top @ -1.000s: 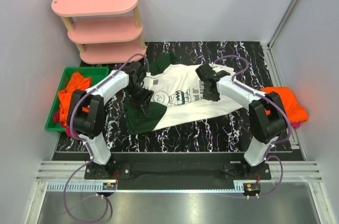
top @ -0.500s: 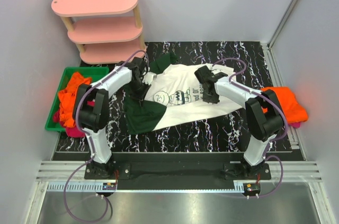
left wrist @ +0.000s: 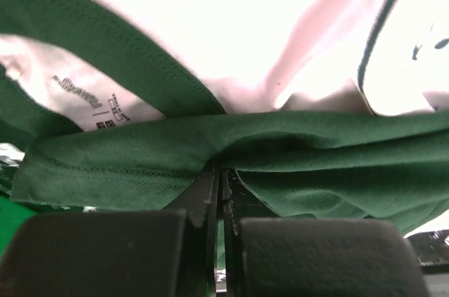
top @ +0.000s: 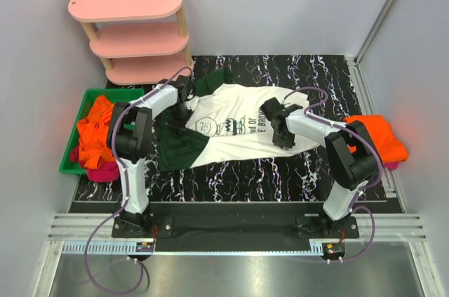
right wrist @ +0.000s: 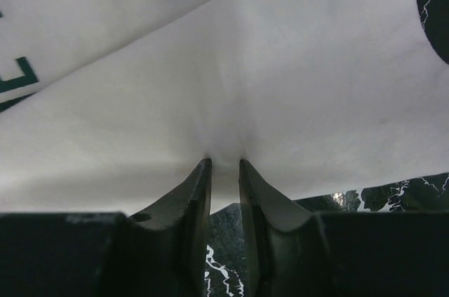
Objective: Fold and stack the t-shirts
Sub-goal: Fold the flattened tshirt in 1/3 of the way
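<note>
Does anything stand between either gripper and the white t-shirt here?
Nothing visible does. On the white t-shirt, the left gripper pinches a fold of green cloth and the right gripper is slightly open on white cloth.

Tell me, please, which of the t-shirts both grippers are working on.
The white t-shirt with green sleeves, spread in the middle: the left gripper pinches green cloth, the right gripper is slightly open on white cloth. The orange shirts at both sides lie ungripped.
</note>
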Motion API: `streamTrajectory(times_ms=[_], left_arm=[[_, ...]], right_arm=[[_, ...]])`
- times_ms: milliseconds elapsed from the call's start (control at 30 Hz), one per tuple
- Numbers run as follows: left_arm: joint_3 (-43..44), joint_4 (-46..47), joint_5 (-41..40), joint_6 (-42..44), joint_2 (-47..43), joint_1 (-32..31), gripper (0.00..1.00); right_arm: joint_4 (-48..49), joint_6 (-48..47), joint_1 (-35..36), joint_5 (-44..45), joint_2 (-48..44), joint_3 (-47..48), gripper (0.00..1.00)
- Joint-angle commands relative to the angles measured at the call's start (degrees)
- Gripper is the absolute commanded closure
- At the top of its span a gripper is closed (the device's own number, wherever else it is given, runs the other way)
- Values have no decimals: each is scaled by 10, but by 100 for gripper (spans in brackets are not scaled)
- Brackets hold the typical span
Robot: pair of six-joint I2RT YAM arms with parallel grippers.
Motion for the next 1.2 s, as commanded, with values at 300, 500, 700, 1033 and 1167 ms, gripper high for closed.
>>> streamTrajectory(times_ms=[300, 500, 700, 1033, 1167], left_arm=[[81, 25, -71, -9, 63, 17, 93], [92, 30, -15, -17, -15, 18, 62], [94, 34, 41, -40, -114, 20, 52], [-12, 26, 141, 5, -137, -2, 60], [-44, 21, 154, 10, -119, -13, 62]], right_arm=[[12, 15, 4, -6, -11, -26, 71], [12, -11, 4, 46, -32, 26, 63], [12, -45, 4, 58, -28, 104, 63], [21, -55, 4, 45, 50, 103, 65], [26, -54, 4, 45, 65, 105, 66]])
